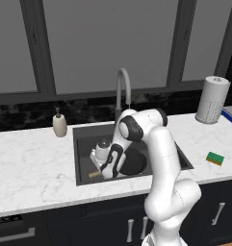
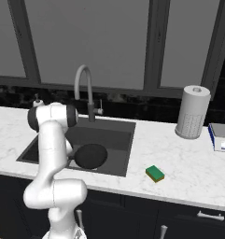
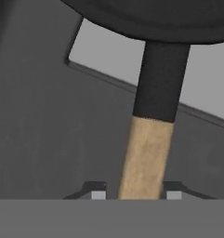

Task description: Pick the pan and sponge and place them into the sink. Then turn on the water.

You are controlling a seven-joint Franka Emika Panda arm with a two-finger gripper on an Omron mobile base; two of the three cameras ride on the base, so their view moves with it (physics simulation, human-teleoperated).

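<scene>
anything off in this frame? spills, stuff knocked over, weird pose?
Nothing spilled or toppled. The pan is inside the sink, its wooden handle between the gripper fingertips. The sponge lies flat on the counter, not yet in the sink. No water shows at the faucet.

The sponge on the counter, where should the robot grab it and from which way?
The sponge lies flat, green side up, on the marble counter right of the sink, with open space around it. Probably best to come straight down from above and pinch its two long sides, since the narrower width suits the gripper's fingers.
</scene>
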